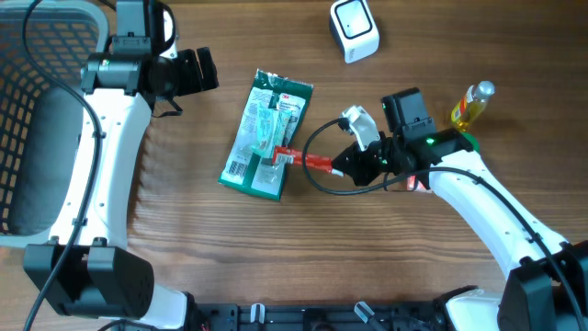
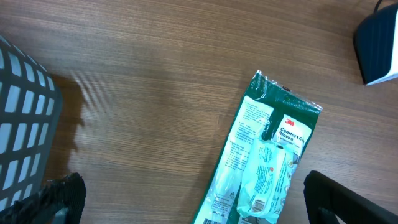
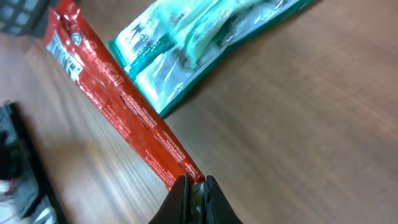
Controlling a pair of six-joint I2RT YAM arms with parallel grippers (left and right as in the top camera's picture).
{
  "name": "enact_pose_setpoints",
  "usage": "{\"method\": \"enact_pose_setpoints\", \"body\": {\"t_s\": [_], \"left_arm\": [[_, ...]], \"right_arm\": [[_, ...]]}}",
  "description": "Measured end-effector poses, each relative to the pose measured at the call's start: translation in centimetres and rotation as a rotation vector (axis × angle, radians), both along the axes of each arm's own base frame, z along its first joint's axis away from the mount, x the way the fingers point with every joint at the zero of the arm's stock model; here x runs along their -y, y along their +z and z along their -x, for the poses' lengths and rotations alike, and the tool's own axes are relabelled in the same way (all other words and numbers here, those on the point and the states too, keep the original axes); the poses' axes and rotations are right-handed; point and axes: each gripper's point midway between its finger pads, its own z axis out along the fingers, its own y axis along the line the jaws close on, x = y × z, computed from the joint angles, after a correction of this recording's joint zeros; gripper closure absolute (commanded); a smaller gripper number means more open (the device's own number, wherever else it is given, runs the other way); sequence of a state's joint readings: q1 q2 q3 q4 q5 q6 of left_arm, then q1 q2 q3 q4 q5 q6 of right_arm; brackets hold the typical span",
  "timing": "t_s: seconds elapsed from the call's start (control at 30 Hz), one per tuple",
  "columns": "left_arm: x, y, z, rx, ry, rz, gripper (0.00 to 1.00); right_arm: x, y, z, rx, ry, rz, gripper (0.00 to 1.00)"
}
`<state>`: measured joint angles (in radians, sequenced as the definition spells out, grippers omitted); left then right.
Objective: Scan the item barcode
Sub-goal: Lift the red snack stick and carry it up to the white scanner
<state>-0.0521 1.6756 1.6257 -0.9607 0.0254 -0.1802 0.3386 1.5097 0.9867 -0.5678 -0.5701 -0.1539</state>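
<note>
While right end effector (image 3: 194,182) pinches red packet (image 3: 112,99), left arm (image 1: 99,170) hovers.

You had one green packet (image 1: 266,136) and one red stick packet (image 1: 312,162) on the one desk (image 1: 276,257), so two packets in all. You also had one white scanner (image 1: 355,29), one yellow bottle (image 1: 470,104) and one dark mesh basket (image 1: 37,55). Two hands were in view: one left hand (image 1: 204,70) and one right hand (image 1: 335,168).
</note>
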Motion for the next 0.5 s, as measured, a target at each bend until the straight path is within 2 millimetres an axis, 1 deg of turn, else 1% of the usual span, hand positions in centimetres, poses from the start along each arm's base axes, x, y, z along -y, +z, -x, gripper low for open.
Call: {"method": "enact_pose_setpoints", "body": {"t_s": [0.1, 0.13, 0.17, 0.27, 0.3, 0.37, 0.4, 0.47, 0.5], "left_arm": [[0.0, 0.0, 0.0, 0.0, 0.0, 0.0, 0.0], [0.0, 0.0, 0.0, 0.0, 0.0, 0.0, 0.0], [0.0, 0.0, 0.0, 0.0, 0.0, 0.0, 0.0], [0.0, 0.0, 0.0, 0.0, 0.0, 0.0, 0.0], [0.0, 0.0, 0.0, 0.0, 0.0, 0.0, 0.0], [0.0, 0.0, 0.0, 0.0, 0.0, 0.0, 0.0], [0.0, 0.0, 0.0, 0.0, 0.0, 0.0, 0.0], [0.0, 0.0, 0.0, 0.0, 0.0, 0.0, 0.0], [0.0, 0.0, 0.0, 0.0, 0.0, 0.0, 0.0]], "right_arm": [[0.9, 0.1, -1.4, 0.024, -0.075, 0.056, 0.96], [1.3, 0.6, -1.9, 0.032, -0.099, 0.083, 0.96], [2.0, 2.4, -3.2, 0.065, -0.136, 0.129, 0.96], [2.8, 6.9, -5.9, 0.183, -0.185, 0.186, 0.96], [3.3, 9.7, -7.6, 0.271, -0.212, 0.211, 0.96], [4.3, 14.2, -9.9, 0.427, -0.252, 0.257, 0.96], [4.9, 15.8, -10.9, 0.504, -0.27, 0.292, 0.96], [6.3, 17.8, -12.5, 0.628, -0.307, 0.37, 0.96], [7.3, 18.8, -13.5, 0.697, -0.332, 0.432, 0.96]]}}
